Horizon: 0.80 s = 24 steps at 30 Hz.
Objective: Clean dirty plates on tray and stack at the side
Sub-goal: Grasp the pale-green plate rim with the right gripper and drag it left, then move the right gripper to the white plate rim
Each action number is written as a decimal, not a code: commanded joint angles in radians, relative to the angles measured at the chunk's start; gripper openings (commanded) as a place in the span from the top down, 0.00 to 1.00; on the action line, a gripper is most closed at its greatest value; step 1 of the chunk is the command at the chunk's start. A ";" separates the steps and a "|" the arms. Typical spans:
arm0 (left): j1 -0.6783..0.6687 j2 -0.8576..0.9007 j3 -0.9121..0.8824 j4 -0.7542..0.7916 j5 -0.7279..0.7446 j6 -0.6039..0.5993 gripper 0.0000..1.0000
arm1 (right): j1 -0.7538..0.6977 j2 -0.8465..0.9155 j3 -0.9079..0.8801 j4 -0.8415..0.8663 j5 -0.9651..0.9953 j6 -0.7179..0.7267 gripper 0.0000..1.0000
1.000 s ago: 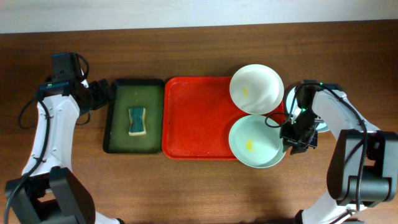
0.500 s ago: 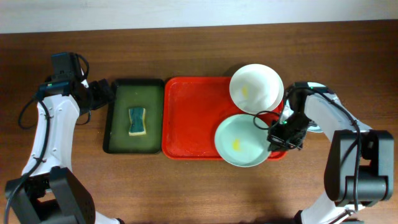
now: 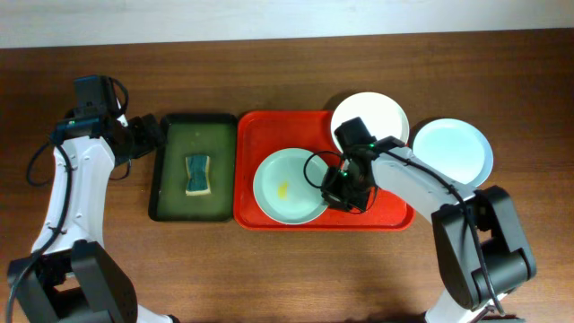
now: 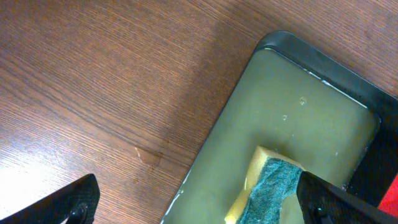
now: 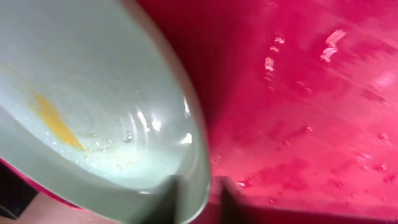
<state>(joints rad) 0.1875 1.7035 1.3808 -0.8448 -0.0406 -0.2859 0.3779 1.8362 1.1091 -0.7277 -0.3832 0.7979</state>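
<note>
Brown wooden table (image 3: 269, 269), pale strip (image 3: 269, 13) beyond; left tool (image 4: 205, 202) spread, right tool (image 5: 199, 200) unclear.

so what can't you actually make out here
Right gripper grip on the green plate: overhead, the right arm covers the fingertips; the right wrist view is blurred.
White plate, lower left: overhead, the same arm covers it.
Sponge: left wrist, cut by the bottom edge.
</note>
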 commanded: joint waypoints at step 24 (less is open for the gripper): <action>0.005 -0.013 0.011 0.002 -0.001 -0.013 0.01 | -0.040 -0.010 0.282 -0.296 0.336 -0.444 0.96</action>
<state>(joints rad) 0.1875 1.7035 1.3804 -0.8444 -0.0406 -0.2890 0.3447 1.8336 1.4002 -1.0313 -0.0601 0.4934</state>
